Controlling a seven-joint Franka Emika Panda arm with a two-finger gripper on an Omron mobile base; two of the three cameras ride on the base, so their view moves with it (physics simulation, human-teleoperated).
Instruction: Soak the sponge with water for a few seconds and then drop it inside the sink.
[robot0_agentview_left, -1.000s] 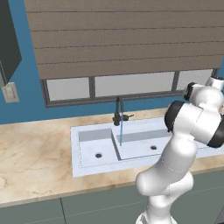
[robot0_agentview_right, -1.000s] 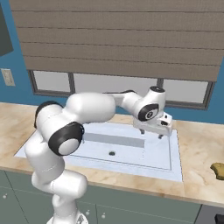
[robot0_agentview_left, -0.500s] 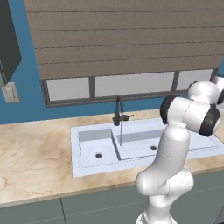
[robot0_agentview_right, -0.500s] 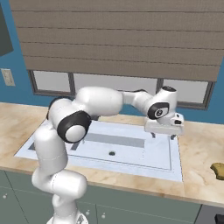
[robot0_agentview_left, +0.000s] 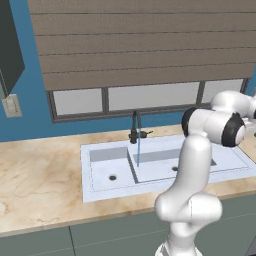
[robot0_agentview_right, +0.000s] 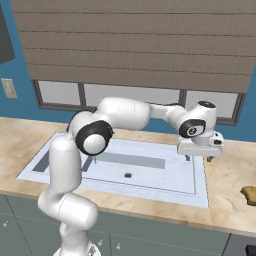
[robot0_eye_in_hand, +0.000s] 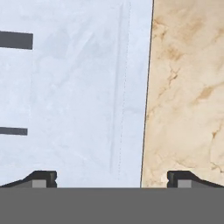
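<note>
Over the sink's (robot0_agentview_right: 200, 197) right rim, the gripper (robot0_agentview_right: 199, 158) hangs spread and empty, the sponge (robot0_agentview_right: 249, 193) well right on the counter (robot0_agentview_right: 231, 175).

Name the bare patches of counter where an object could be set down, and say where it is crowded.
Free: the counter left of the sink, up to the wall. Tighter: the counter right of the sink, where the open pincer hangs over the rim and the sponge lies near the front edge.

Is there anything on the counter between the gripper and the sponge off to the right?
Nothing visible. The gripper hangs over the right rim of the sink, jaws apart and empty. The sponge lies on bare marble counter further right, with no object between them.
</note>
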